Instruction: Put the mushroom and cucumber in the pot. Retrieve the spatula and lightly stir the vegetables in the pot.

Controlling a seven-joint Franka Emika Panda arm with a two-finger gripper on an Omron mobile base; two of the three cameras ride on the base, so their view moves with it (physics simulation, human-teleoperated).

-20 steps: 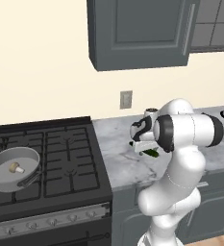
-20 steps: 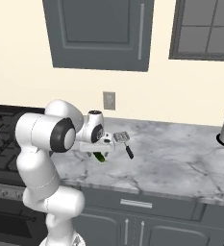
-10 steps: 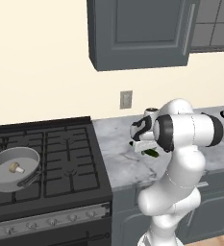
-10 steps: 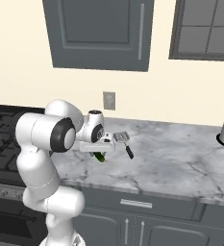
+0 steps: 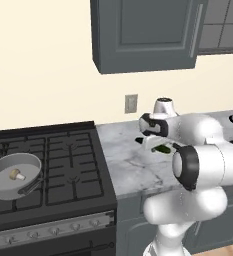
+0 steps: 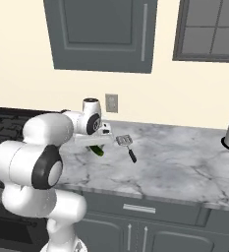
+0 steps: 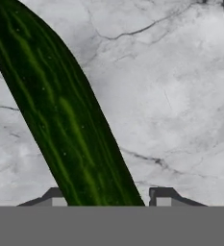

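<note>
**Gripper lifting the cucumber off the worktop**

While the arm reached low over the grey marbled worktop [image 6: 185, 167], the gripper [image 7: 106, 194] held the cucumber [image 7: 60, 110]. From the hand camera, the dark green cucumber ran lengthwise between the two fingertips [image 7: 164, 196], one on each side and close against it. The fingers pressed on it. From the right base camera, the cucumber [image 6: 97, 150] hung between the fingers, raised above the worktop's left part, between its back edge and its front edge.

The spatula [image 6: 127, 146] lay just beside the cucumber on its right, blade toward the back wall and black handle toward the front edge.

On the stove [image 5: 68, 170], left of the worktop, the pot [image 5: 14, 175] stood near the front left burner. The mushroom [image 5: 17, 174] rested inside the pot, on its flat bottom.
</note>
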